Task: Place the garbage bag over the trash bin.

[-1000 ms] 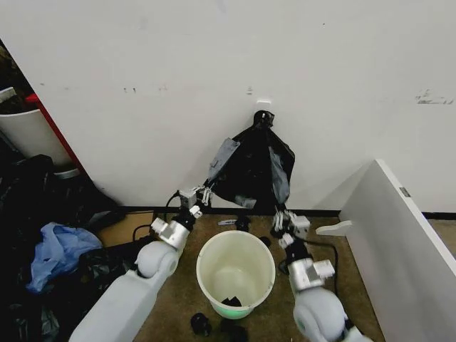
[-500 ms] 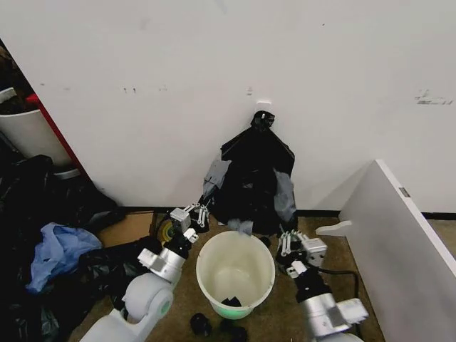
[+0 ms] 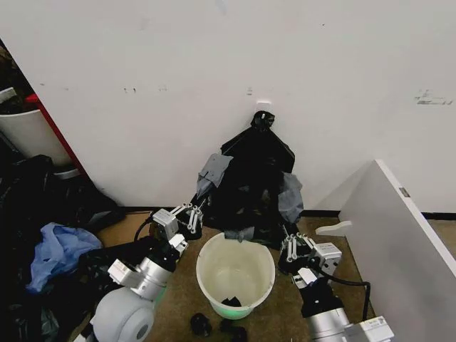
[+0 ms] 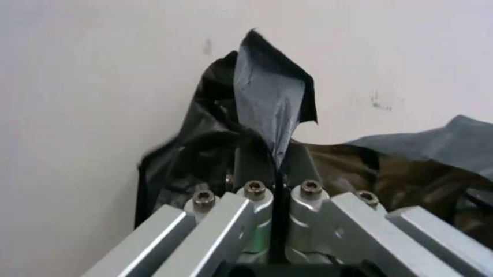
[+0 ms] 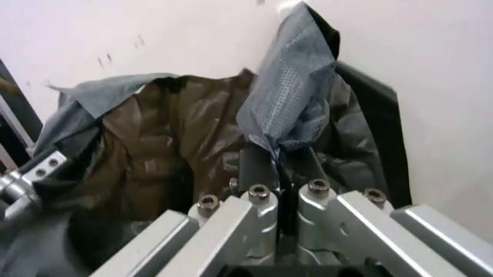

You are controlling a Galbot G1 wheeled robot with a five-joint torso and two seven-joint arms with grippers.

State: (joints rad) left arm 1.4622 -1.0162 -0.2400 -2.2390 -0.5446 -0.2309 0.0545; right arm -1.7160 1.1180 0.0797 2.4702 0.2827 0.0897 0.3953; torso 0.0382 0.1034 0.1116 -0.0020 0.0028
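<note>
- Your left pincer (image 3: 189, 218) sits just past the bin's (image 3: 236, 271) far-left rim, clamped on a grey flap of the bag (image 3: 251, 187).
- In the left wrist view the pincer (image 4: 279, 196) is pressed together, with a strip of bag (image 4: 271, 118) rising out between its fingers (image 4: 254, 203).
- Your right pincer (image 3: 297, 247) is at the bin's right rim, also clamped on a bag edge.
- In the right wrist view that pincer (image 5: 283, 199) pinches a grey fold of bag (image 5: 292, 98); your other pincer (image 5: 27, 176) shows farther off, holding the opposite edge.
- The bag hangs against the wall (image 3: 214, 78) behind the bin, mouth stretched between both pincers, its lower edge just above the far rim, not yet over it.
- The bin stands upright on the floor (image 3: 285, 306), something small and dark inside at the bottom.
- Blue plastic (image 3: 53, 249) lies on black bags well to the left.
</note>
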